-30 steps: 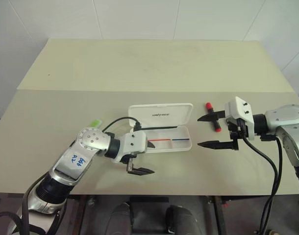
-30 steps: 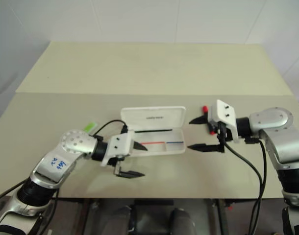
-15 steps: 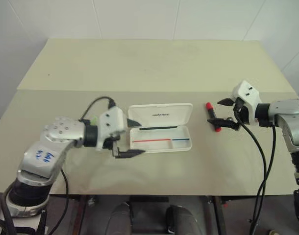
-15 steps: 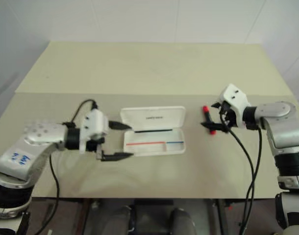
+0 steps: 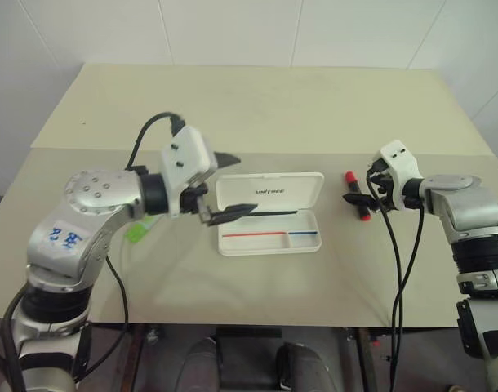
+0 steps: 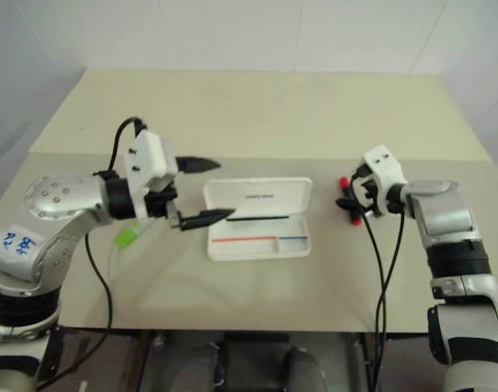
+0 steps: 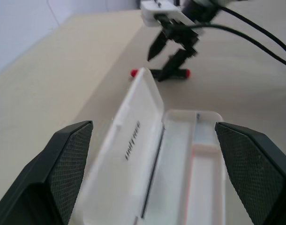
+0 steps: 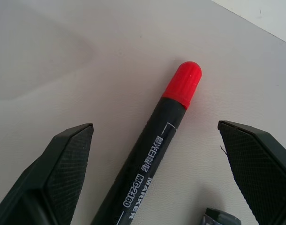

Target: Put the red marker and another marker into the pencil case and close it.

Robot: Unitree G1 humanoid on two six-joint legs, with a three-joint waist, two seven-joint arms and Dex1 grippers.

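The red marker [image 8: 157, 140] lies on the table between the right gripper [image 5: 362, 193]'s spread fingers — ungrasped; the left gripper [image 5: 230, 186] hangs released beside the open pencil case [image 5: 269, 213], its tray bare.

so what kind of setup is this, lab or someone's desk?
Looks like a lab test bench: bare beige table against plain white walls, holding an open pencil case, a red marker and a lime-green marker.

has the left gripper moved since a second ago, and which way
Yes. The left gripper, open, has risen from the table's near edge, in front of the pencil case, to the case's left end at lid height.
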